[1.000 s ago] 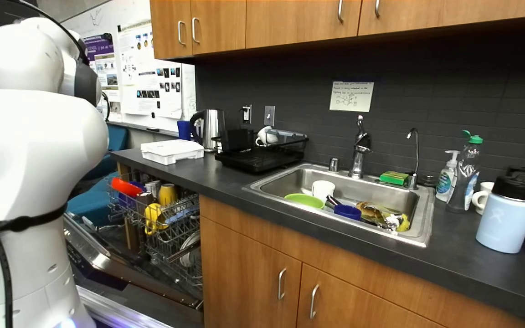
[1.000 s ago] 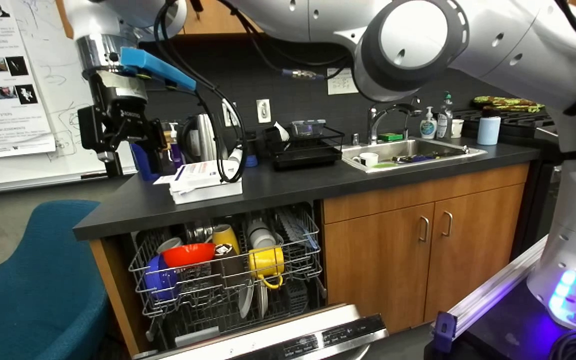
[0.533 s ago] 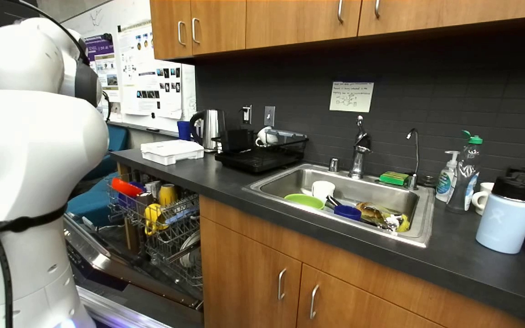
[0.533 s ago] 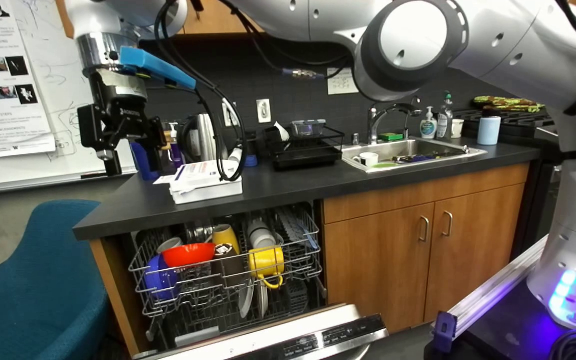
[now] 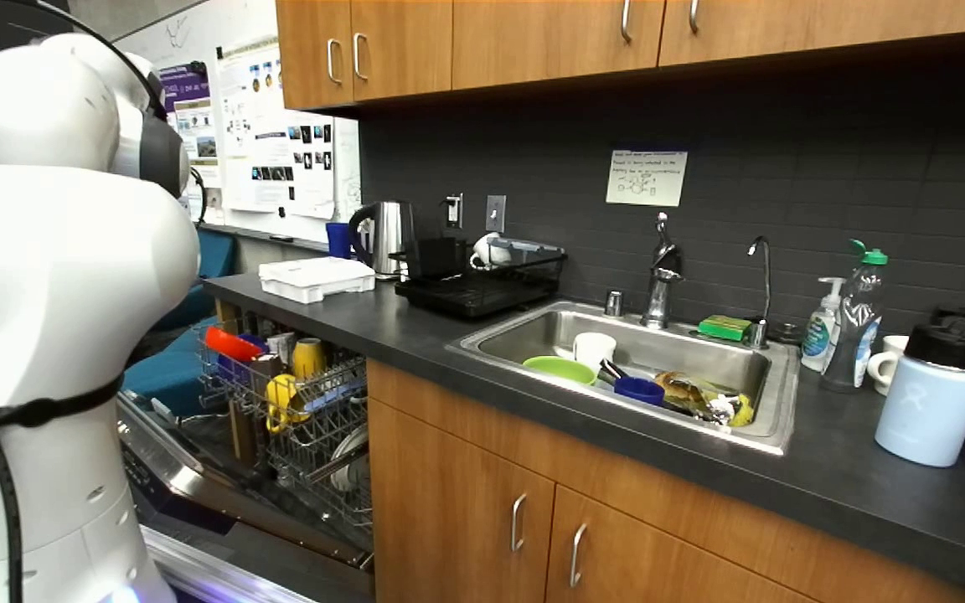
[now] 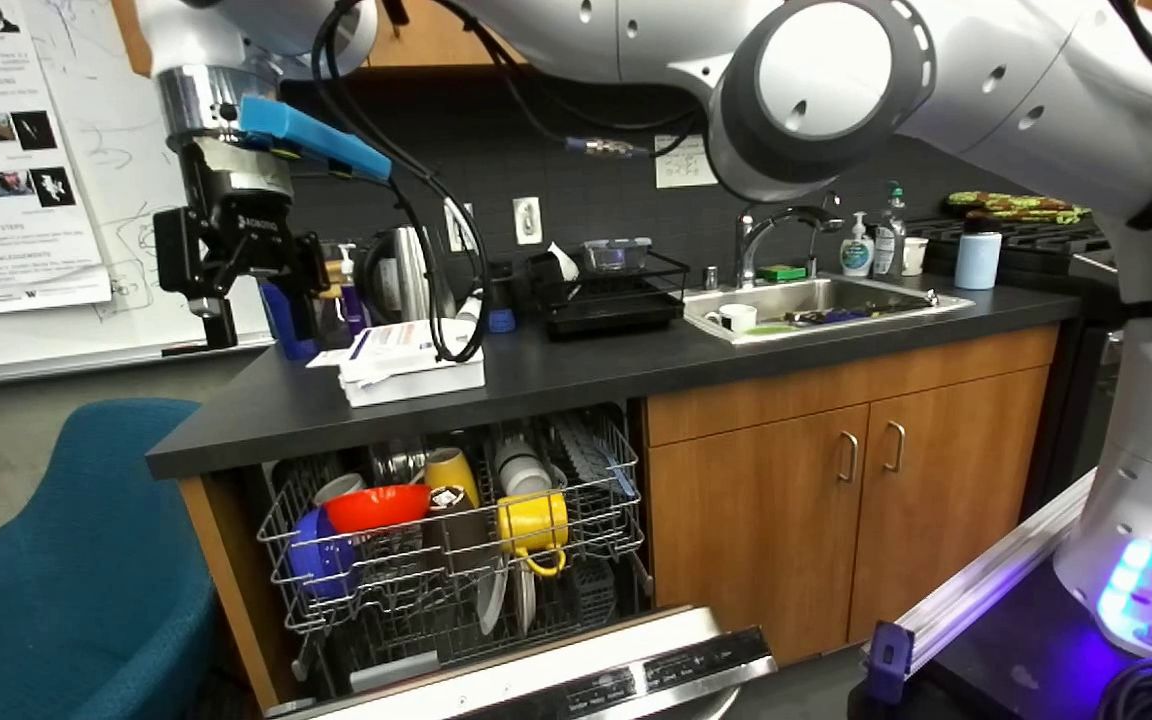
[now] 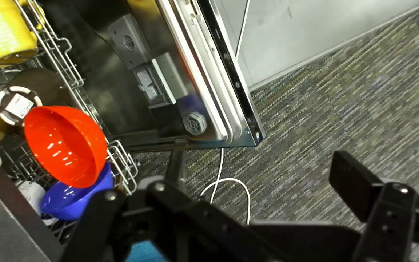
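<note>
My black gripper (image 7: 262, 169) stands open in the wrist view, with carpet and a white cable behind the gap and nothing held. In an exterior view the gripper (image 6: 264, 325) points down in the air near the counter's left end, before the whiteboard. A blue cup (image 6: 286, 318) appears just behind one finger; whether they touch I cannot tell. Below and to the side, the pulled-out dishwasher rack (image 6: 386, 590) carries a red bowl (image 7: 67, 145), a blue bowl (image 7: 75, 200), a yellow mug (image 7: 4, 29) and a dark brown cup (image 6: 456, 535). The gripper is hidden behind my arm in the remaining exterior view.
The dishwasher door (image 6: 526, 675) hangs lowered. A white box (image 6: 411, 380) with papers sits on the dark counter (image 6: 576, 365), near a kettle (image 5: 393, 234) and dish rack (image 5: 482, 289). Several dishes lie in the sink (image 5: 491, 343). A teal chair (image 6: 86, 560) stands left.
The gripper has shifted very slightly, its fingertips a touch leftward and up in an exterior view. Its jaws stay open, and the dishes have not moved.
</note>
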